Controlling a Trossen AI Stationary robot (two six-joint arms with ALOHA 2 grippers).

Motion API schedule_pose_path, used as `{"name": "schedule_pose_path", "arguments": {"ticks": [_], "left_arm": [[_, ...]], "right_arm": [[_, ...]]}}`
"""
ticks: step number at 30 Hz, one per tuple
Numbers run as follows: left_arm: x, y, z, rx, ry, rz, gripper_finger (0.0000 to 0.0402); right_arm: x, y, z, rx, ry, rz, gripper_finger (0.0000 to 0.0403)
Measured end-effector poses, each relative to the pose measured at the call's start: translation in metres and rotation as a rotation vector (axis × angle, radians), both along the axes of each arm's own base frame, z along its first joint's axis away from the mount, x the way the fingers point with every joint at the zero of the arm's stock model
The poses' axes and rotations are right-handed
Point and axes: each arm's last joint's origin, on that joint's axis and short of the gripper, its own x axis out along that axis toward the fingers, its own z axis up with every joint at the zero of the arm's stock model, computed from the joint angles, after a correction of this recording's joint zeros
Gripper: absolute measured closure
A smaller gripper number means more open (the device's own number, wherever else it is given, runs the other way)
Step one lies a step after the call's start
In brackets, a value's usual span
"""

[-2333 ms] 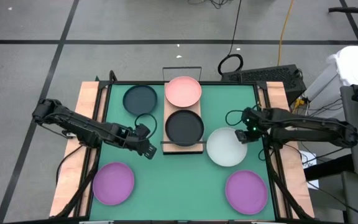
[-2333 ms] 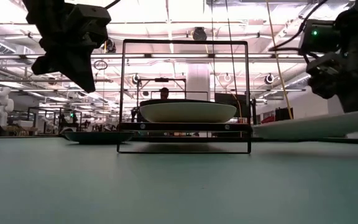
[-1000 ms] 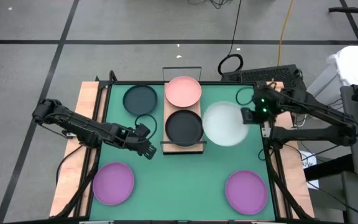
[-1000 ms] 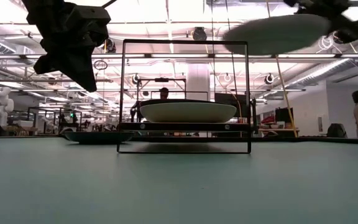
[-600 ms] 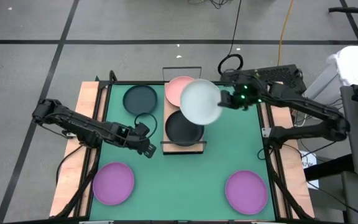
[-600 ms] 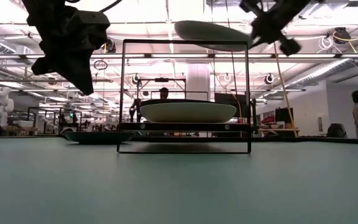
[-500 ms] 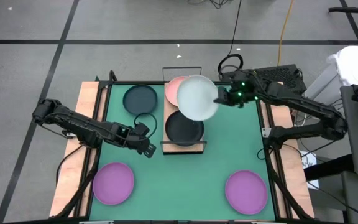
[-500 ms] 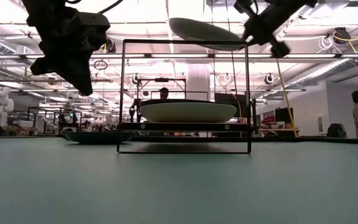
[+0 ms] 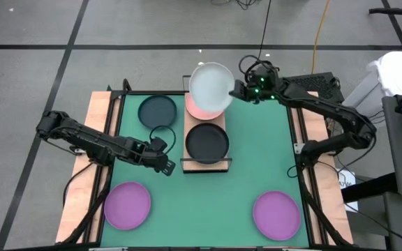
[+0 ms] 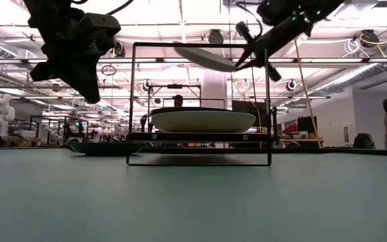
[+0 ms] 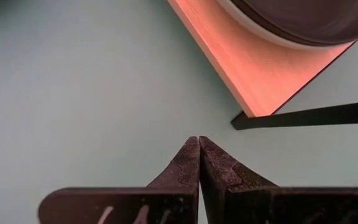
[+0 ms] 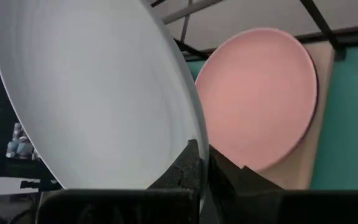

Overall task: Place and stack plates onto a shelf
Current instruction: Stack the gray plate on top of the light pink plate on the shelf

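Note:
My right gripper [image 9: 237,90] is shut on a whitish plate [image 9: 210,86] held in the air above the pink plate [image 9: 204,111], which lies on the far end of the shelf [image 9: 206,165]. In the low view the whitish plate [image 10: 203,57] is tilted near the top of the shelf's wire frame. A dark grey plate [image 9: 207,141] lies on the shelf's near half. My left gripper [image 9: 165,167] is shut and hovers over the table just left of the shelf's near end. My right gripper pinches the whitish plate by its rim [image 12: 197,155] on the plate's right side, one finger over the rim and one under. The fingers come roughly level from the table's right. The plate is lifted clear and tilted, above the pink plate [image 12: 253,93].
A dark grey plate [image 9: 157,110] lies on the table left of the shelf's far end. Purple plates lie near the near-left corner [image 9: 127,205] and the near-right corner [image 9: 276,214]. Wooden rails run along both table sides. Black wire frames stand at the shelf ends.
My right gripper has carried the whitish plate, lifted clear, from right of the shelf toward the table's left and far edge. The plate now hangs over the pink plate and is tilted more than before.

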Motion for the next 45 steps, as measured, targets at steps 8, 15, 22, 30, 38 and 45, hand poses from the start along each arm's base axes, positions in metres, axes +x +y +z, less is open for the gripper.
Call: {"name": "schedule_pose_path", "arguments": {"ticks": [8,15,22,30,38,45], "left_arm": [[0.0,0.0,0.0,-0.01,-0.004,0.019,0.04],[0.0,0.0,0.0,-0.011,-0.005,0.023,0.04],[0.0,0.0,0.0,-0.015,0.002,0.018,0.04],[-0.001,0.0,0.0,-0.018,0.003,0.023,0.04],[0.0,0.0,0.0,-0.02,-0.003,0.024,0.04],[0.0,0.0,0.0,-0.02,-0.004,0.024,0.04]], "right_arm": [[0.024,-0.025,-0.026,-0.023,-0.029,-0.013,0.0401],[0.035,-0.033,-0.051,0.022,0.03,-0.012,0.0399],[0.04,-0.038,-0.065,0.025,0.07,-0.033,0.0398],[0.045,-0.042,-0.085,0.056,0.126,-0.02,0.0397],[0.044,-0.042,-0.096,0.091,0.184,-0.019,0.0397],[0.042,-0.041,-0.097,0.077,0.222,-0.032,0.0396]]}}
